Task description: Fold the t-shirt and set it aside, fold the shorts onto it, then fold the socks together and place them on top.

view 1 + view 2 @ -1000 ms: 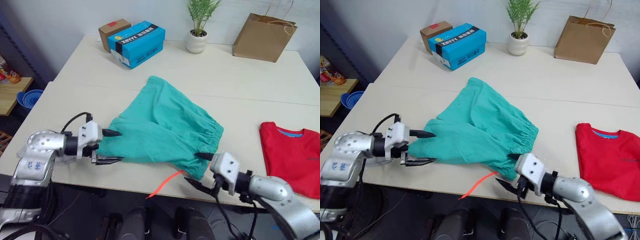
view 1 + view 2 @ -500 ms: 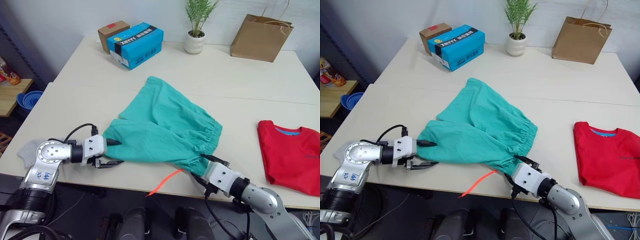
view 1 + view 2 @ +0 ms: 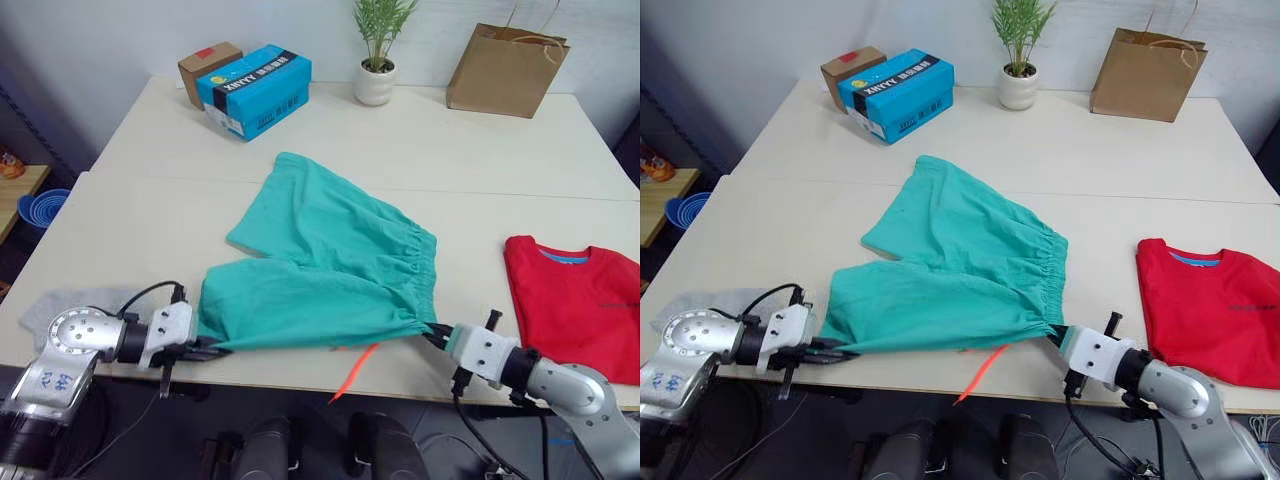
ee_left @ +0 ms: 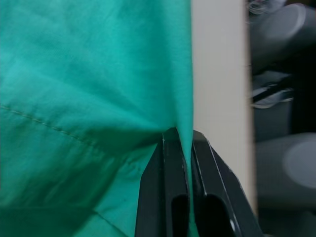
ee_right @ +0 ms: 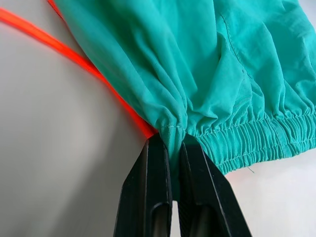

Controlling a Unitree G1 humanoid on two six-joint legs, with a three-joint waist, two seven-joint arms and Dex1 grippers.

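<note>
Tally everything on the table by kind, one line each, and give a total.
Clothing: 3, the shorts, the t-shirt, the socks counted as one grey bundle
Boxes: 2, blue box, brown box
Paper bag: 1
Potted plant: 1
Total: 7

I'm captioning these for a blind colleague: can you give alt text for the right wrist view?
The right gripper is shut on the gathered waistband corner of the teal-green shorts, which lie on the pale table. A neon orange drawstring runs out from under the fabric.
</note>
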